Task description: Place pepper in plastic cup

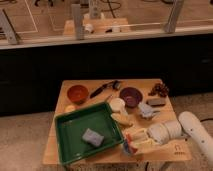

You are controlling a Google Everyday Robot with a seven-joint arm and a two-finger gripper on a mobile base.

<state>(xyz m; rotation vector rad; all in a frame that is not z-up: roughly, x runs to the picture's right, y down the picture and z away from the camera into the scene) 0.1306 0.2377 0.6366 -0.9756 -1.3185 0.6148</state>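
At the near edge of the wooden tabletop (pixel 170 151), the end effector (pixel 131 144) reaches in from the right on its white arm (pixel 192 131), its fingers closed on the red-orange pepper (pixel 127 148), which sits right at the light-blue plastic cup (pixel 128 149); whether the pepper is inside the cup cannot be told. Just left lies a green tray (pixel 75 145) holding a grey sponge (pixel 92 137). A tan bread-like piece (pixel 121 119) lies beyond the end effector, then a white cup (pixel 117 104), a purple bowl (pixel 131 96) and an orange bowl (pixel 77 93), with a black-handled utensil (pixel 104 89) farthest back.
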